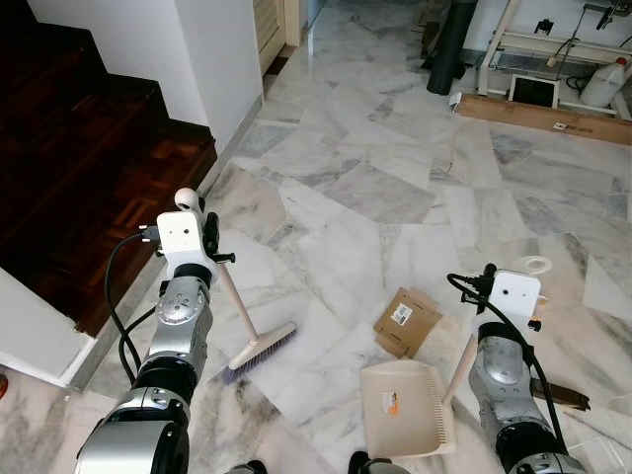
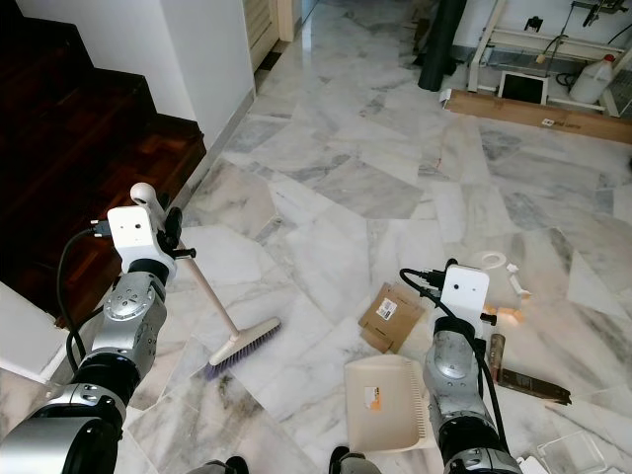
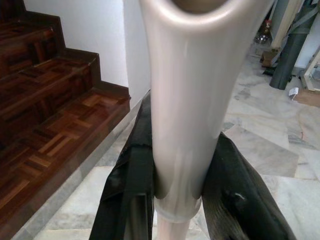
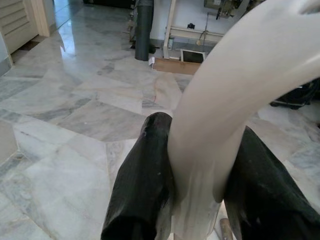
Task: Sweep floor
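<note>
On marble floor, left claw [image 3: 172, 200] gripping broom [image 1: 259, 349], right claw [image 4: 200, 200] gripping dustpan [image 1: 407, 407], cardboard [image 1: 407, 321] nearby

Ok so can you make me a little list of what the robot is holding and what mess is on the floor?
left gripper: shut on the broom handle
broom: tilted, bristles on the marble floor
right gripper: shut on the dustpan handle
dustpan: cream, flat on the floor in front of the robot
mess: a flattened cardboard piece just beyond the dustpan
to the robot's left: dark wooden stairs
far side: a long cardboard box and a white jug
</note>
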`<state>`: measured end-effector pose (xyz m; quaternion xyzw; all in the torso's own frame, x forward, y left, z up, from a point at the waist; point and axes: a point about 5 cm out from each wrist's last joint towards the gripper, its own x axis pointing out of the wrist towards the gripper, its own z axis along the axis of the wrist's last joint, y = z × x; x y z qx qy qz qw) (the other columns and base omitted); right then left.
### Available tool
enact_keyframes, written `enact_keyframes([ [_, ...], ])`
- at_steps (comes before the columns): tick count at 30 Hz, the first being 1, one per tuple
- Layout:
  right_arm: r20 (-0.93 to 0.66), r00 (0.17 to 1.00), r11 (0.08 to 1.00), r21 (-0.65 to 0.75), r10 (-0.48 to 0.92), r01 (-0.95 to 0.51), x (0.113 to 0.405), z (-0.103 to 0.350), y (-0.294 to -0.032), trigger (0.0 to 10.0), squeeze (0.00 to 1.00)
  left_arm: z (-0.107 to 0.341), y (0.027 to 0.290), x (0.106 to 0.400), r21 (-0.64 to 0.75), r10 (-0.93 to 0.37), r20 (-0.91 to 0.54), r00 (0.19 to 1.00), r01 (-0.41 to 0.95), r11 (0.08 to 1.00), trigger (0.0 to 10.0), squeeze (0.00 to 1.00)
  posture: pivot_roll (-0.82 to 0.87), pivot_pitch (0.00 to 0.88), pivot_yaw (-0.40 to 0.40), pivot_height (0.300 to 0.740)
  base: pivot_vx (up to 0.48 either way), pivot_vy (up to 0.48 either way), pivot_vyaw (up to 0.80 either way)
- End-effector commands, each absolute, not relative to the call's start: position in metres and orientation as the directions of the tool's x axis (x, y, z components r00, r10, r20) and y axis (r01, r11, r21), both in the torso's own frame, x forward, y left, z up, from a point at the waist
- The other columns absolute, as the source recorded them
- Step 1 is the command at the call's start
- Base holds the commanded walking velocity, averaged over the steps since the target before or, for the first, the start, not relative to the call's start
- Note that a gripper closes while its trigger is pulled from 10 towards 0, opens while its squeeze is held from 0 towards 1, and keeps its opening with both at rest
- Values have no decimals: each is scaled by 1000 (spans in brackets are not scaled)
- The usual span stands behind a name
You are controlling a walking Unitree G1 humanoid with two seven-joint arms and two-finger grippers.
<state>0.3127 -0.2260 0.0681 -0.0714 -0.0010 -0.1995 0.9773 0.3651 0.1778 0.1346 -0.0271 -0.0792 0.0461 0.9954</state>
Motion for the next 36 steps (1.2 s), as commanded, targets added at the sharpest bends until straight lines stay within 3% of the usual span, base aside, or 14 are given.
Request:
enact_keyframes([
  [1,80,912,904,-120,-403,410,312,75,-227,10000,0,138,177,365,-62,97,170,981,-87,994,10000,0,-53,151,-2,740,0,0,0],
  [10,86,905,901,-92,-416,424,311,76,-229,10000,0,129,175,362,-118,133,132,982,-118,986,10000,0,-53,139,2,740,0,0,0],
  [14,70,895,897,-19,-440,442,308,73,-227,10000,0,113,188,355,-182,279,37,960,-268,946,10000,0,-51,128,4,740,0,0,0],
  [19,62,895,896,-20,-441,443,306,70,-227,10000,0,113,198,354,-218,349,16,937,-337,916,10000,0,-48,118,6,740,0,0,0],
  [24,59,897,899,-5,-438,439,305,68,-223,10000,0,112,189,358,-237,287,-24,958,-285,929,10000,0,-45,109,11,740,0,0,0],
  [26,58,898,900,9,-436,437,306,69,-221,10000,0,111,174,360,-235,181,-32,983,-184,955,10000,0,-47,106,14,740,0,0,0],
  [32,74,897,900,69,-436,431,310,76,-219,10000,0,111,150,361,-213,23,-21,1000,-27,977,10000,0,-47,102,14,740,0,0,0],
  [36,111,894,898,142,-433,417,314,88,-219,10000,0,115,149,362,-209,23,-7,1000,-24,978,10000,0,-49,103,16,740,0,0,0],
])
